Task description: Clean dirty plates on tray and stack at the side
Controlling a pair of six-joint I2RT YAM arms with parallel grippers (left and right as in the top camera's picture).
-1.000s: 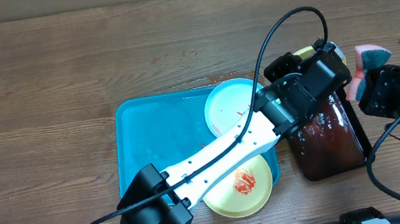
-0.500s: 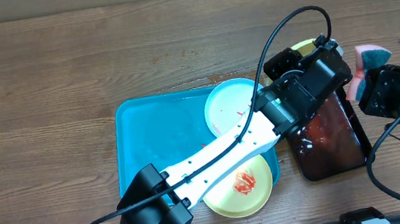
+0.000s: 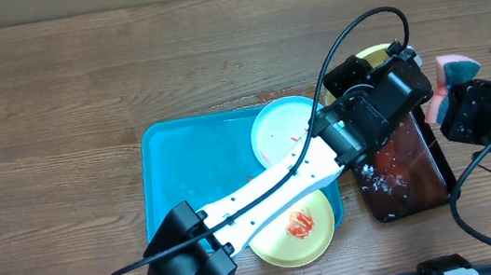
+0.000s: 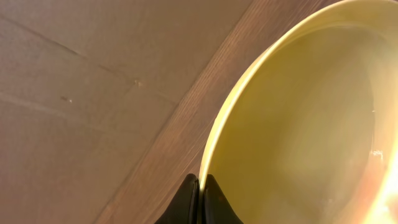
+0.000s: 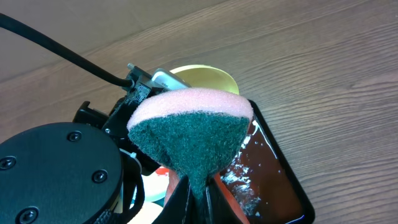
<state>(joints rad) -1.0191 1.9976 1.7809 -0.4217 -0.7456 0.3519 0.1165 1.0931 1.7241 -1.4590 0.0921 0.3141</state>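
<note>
My left gripper [image 4: 199, 186] is shut on the rim of a pale yellow-green plate [image 4: 311, 118] and holds it over the far end of the dark tray; its edge shows in the overhead view [image 3: 374, 52]. A light blue plate [image 3: 280, 129] and a second yellow-green plate with red sauce [image 3: 299, 228] lie on the turquoise tray [image 3: 189, 177]. My right gripper [image 5: 198, 190] is shut on a pink and green sponge [image 5: 189, 134], at the right of the dark tray [image 3: 448, 70].
A dark brown-black tray [image 3: 409, 169] with reddish liquid stands right of the turquoise tray; it also shows in the right wrist view [image 5: 273, 174]. The left arm's cable [image 3: 346, 36] arcs over the table. The wooden table [image 3: 79, 83] extends to the left and back.
The held yellow-green plate has risen a little and shows more beyond the left gripper. The liquid in the dark tray has shifted. The right arm has not moved.
</note>
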